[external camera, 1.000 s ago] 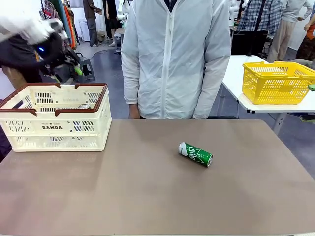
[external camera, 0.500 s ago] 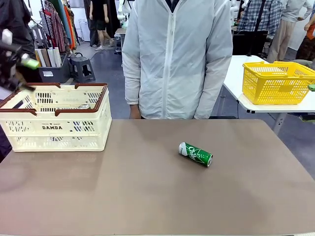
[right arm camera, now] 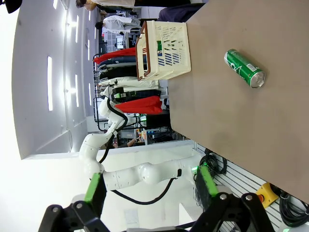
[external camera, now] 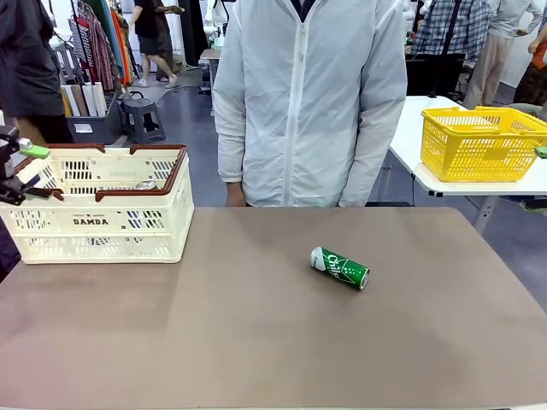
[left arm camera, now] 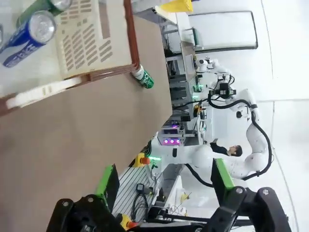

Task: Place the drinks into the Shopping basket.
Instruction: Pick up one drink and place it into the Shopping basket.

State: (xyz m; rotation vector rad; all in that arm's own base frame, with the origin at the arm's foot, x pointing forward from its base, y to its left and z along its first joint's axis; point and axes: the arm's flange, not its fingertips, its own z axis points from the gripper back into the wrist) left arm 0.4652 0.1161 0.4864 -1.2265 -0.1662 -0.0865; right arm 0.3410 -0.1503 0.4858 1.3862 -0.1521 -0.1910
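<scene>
At least four cans show: one green can (external camera: 339,267) lies on its side mid-table, long axis slanting, silver end away from the Shopping basket (external camera: 94,224); inside the basket lie a blue can (left arm camera: 26,37), what looks like a second green one (left arm camera: 44,7) and, partly in view, another. Both the left gripper (left arm camera: 161,186) and right gripper (right arm camera: 149,188) stand spread wide, empty.

table top (external camera: 256,342): matt brown surface, smooth, faint sheen noted. shopping basket (external camera: 94,224): cream slotted plastic, dark brown plastic rim, semi-gloss. green can (external camera: 340,267) lying on the table: glossy printed metal body, bare silver metal end. blue can (left arm camera: 26,38) inside the basket: glossy print, bright silver top. yellow basket (external camera: 479,145): glossy mesh plastic. person's jacket (external camera: 308,102): thin pale cloth, slightly shiny, creased. left gripper (left arm camera: 161,186): matt black housing, green pads.
</scene>
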